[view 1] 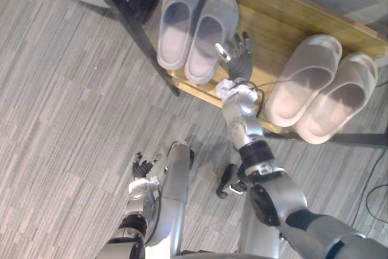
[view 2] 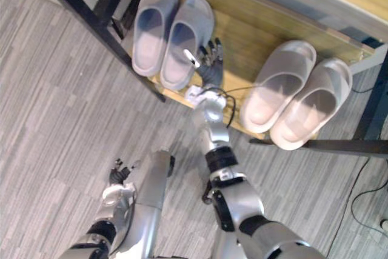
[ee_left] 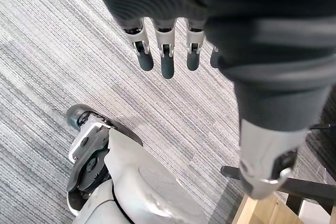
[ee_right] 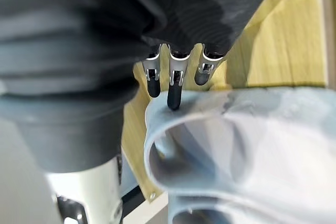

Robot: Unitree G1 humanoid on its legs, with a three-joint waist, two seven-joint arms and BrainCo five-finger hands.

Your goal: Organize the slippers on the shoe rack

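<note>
Right robot hand (view 1: 241, 59) touches a grey slipper (view 1: 206, 34), its toe pointing away.

Grey-blue slippers (view 1: 177, 25), perhaps pinkish-beige slippers (view 1: 306, 77)

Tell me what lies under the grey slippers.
The grey slippers rest on the shoe rack's wooden shelf, beside the right hand. The board right under their soles is covered.

carpeted indoor entry corner: grey striped carpet (view 1: 66, 101), low wooden shoe rack (view 1: 273, 28), two pairs of slippers (view 1: 205, 36)
</note>
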